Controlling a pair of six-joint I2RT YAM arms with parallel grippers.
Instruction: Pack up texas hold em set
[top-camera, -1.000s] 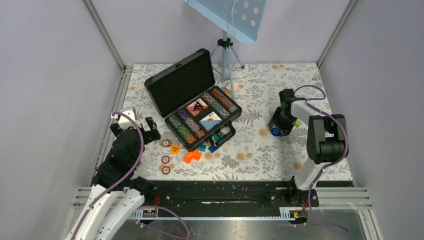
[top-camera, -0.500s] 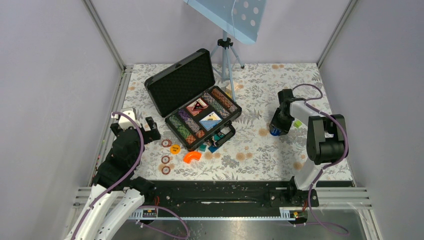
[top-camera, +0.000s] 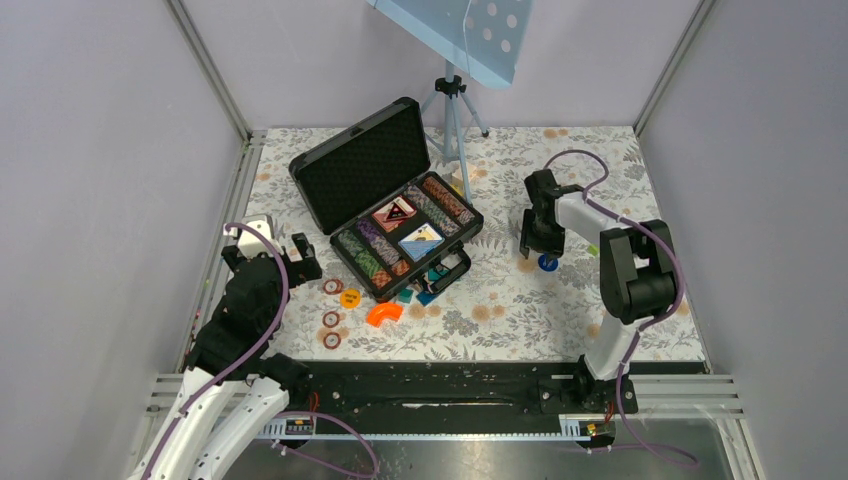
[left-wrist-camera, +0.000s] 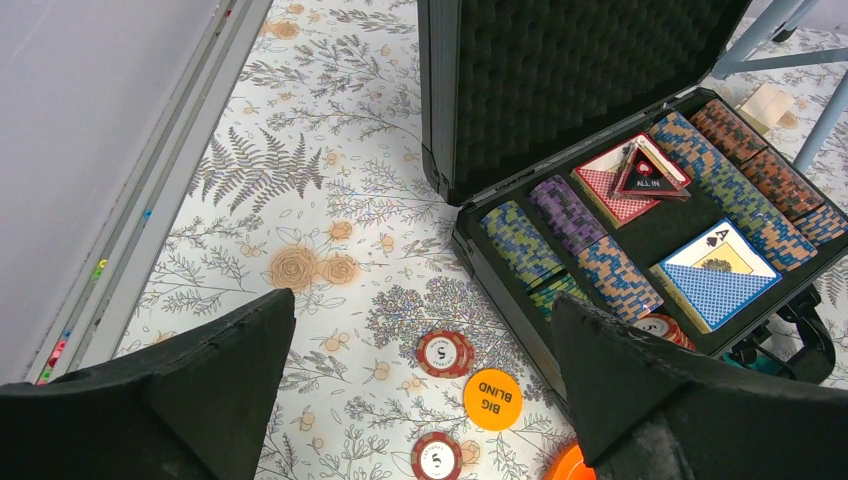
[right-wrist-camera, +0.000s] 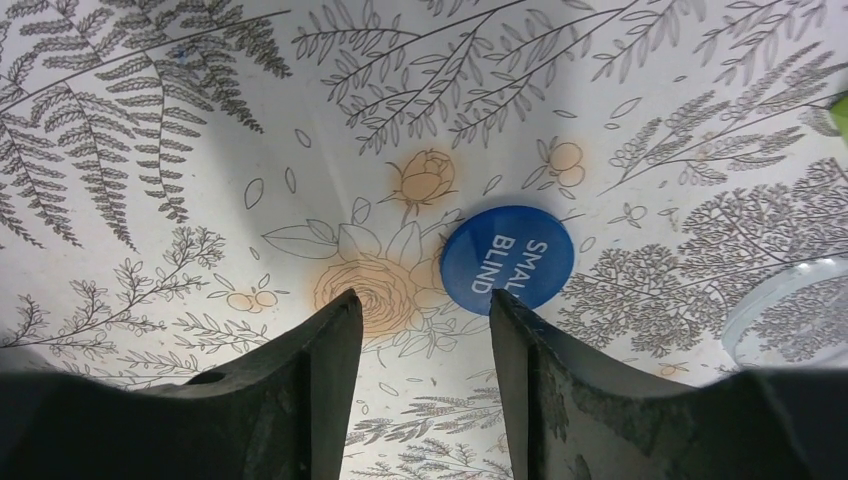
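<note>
The black briefcase (top-camera: 385, 205) of the texas hold em set lies open, its foam lid (left-wrist-camera: 560, 80) up. Inside are rows of striped chips (left-wrist-camera: 600, 270), a red deck (left-wrist-camera: 620, 190) and a blue deck (left-wrist-camera: 715, 272). Loose red chips (left-wrist-camera: 445, 352) and an orange BIG BLIND chip (left-wrist-camera: 493, 398) lie in front of it. My left gripper (left-wrist-camera: 420, 305) hovers open above them, holding nothing. A blue SMALL BLIND chip (right-wrist-camera: 508, 264) lies flat on the table (top-camera: 500, 300), right of the case. My right gripper (right-wrist-camera: 423, 297) is open and empty. Its right fingertip (right-wrist-camera: 505, 310) is at the chip's near edge.
An orange curved piece (top-camera: 384, 314) and small teal blocks (top-camera: 415, 295) lie by the case's handle. A tripod (top-camera: 452, 110) stands behind the case with a wooden block (left-wrist-camera: 765, 105) at its foot. A small green piece (top-camera: 597, 247) and a clear round object (right-wrist-camera: 790, 310) lie near the right arm.
My right gripper has swung left and back from over the blue chip, which now lies uncovered in the same spot. The left arm has not moved.
</note>
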